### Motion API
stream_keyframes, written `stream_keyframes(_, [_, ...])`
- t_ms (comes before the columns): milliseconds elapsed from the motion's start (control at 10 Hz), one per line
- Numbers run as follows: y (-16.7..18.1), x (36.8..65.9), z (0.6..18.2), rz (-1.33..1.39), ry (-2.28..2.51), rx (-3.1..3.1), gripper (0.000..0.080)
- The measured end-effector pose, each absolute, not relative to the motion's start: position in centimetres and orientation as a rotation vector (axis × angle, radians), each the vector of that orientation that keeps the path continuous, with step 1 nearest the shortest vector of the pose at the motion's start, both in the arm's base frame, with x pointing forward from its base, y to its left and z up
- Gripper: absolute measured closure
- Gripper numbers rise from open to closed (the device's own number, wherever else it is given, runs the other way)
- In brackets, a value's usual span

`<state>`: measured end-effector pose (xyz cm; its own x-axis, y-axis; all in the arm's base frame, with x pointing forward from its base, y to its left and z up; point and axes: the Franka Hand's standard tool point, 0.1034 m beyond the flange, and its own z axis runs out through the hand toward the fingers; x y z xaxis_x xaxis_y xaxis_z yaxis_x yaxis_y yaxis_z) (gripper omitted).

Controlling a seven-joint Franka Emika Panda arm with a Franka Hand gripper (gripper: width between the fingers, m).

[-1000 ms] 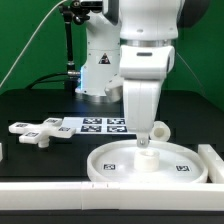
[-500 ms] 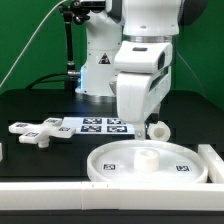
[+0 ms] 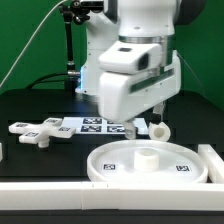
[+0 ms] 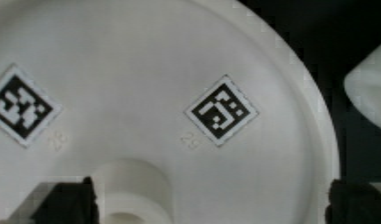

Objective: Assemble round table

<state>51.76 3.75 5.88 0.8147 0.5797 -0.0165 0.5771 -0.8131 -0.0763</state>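
The large round disc (image 3: 115, 163) lies flat near the front, with its central hub (image 3: 146, 157) standing up. In the wrist view the disc (image 4: 151, 90) fills the picture with two tags, and the hub (image 4: 134, 195) is near one fingertip. The short cylinder leg (image 3: 160, 129) lies just behind the disc on the exterior view's right. The cross-shaped foot (image 3: 35, 131) lies at the exterior view's left. My gripper (image 3: 143, 120) hangs above the back of the disc, open and empty, its jaws wide apart in the wrist view (image 4: 208, 205).
The marker board (image 3: 95, 125) lies behind the disc, partly hidden by my hand. Long white bars (image 3: 60, 195) edge the front and the exterior view's right. The robot base and a black stand are at the back.
My gripper has moved from just over the hub toward the back edge of the disc, with the hand turning. The disc, leg and foot have not moved.
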Motion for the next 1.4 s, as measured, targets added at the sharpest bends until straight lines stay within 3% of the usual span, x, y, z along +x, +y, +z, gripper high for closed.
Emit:
stream_keyframes(900, [5.8, 50.2, 5.2, 0.119, 0.183, -3.037, 0.0151])
stream_keyframes(1200, [7.7, 48.1, 4.2, 0.171, 0.204, -3.043, 0.0151])
stream_keyframes(1400, [7.6, 48.2, 4.3, 0.193, 0.194, -3.041, 0.0151])
